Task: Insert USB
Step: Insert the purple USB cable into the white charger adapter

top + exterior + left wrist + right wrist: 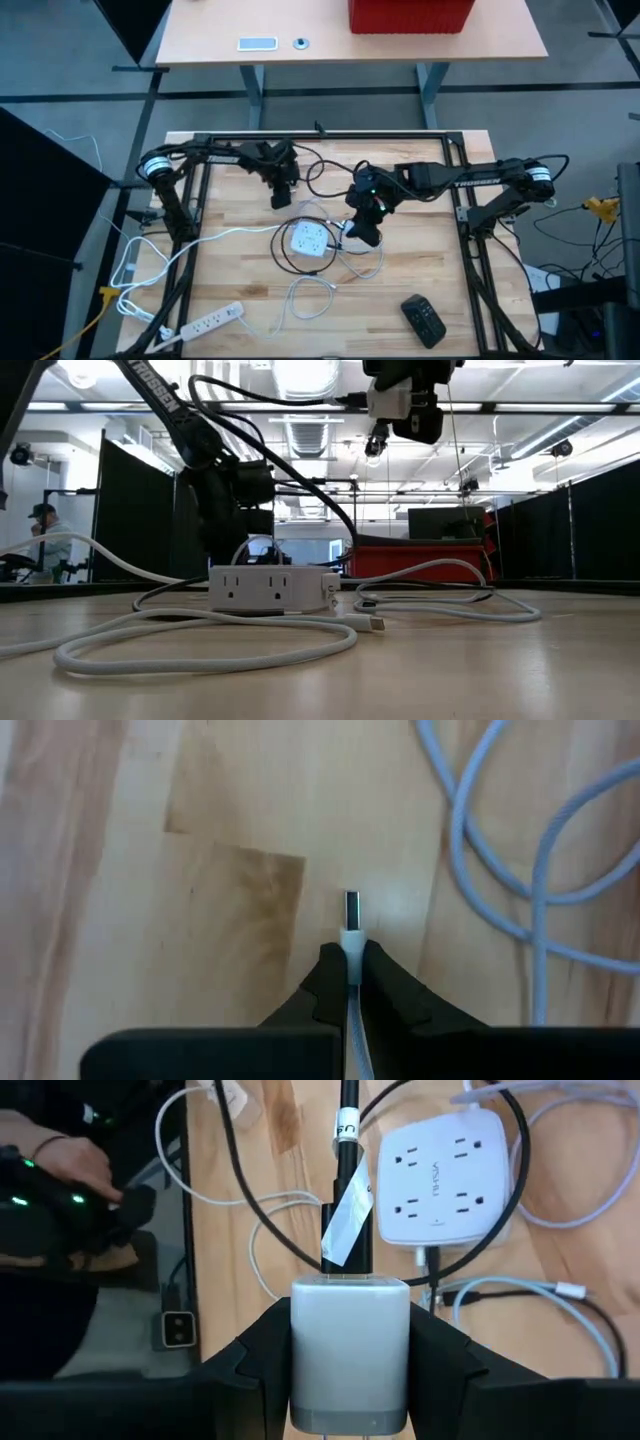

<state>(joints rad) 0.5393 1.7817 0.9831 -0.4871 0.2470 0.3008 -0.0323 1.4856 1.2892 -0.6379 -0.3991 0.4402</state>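
My left gripper is shut on a white USB plug whose metal tip sticks out past the fingertips, above bare wood; in the high view this gripper is at the table's far middle. My right gripper is shut on a white charger block, lifted above the table beside the white power hub. A black tagged cable sticks out of the block's far face. The hub lies flat on the table among white cable loops. My left gripper pinches the USB plug's white boot between its two fingertips, fingers lying along the plug. The metal tip points ahead, clear of the wood; the white cord runs back between the fingers. My right gripper pinches the charger block by its two side faces, one finger on each side. The block is lifted clear of the table, with the black cable leaving its far face and its metal prongs toward the wrist.
Loops of white cable lie around and in front of the hub. A white power strip lies at the near left, a black remote at the near right. Black cables cross the far middle.
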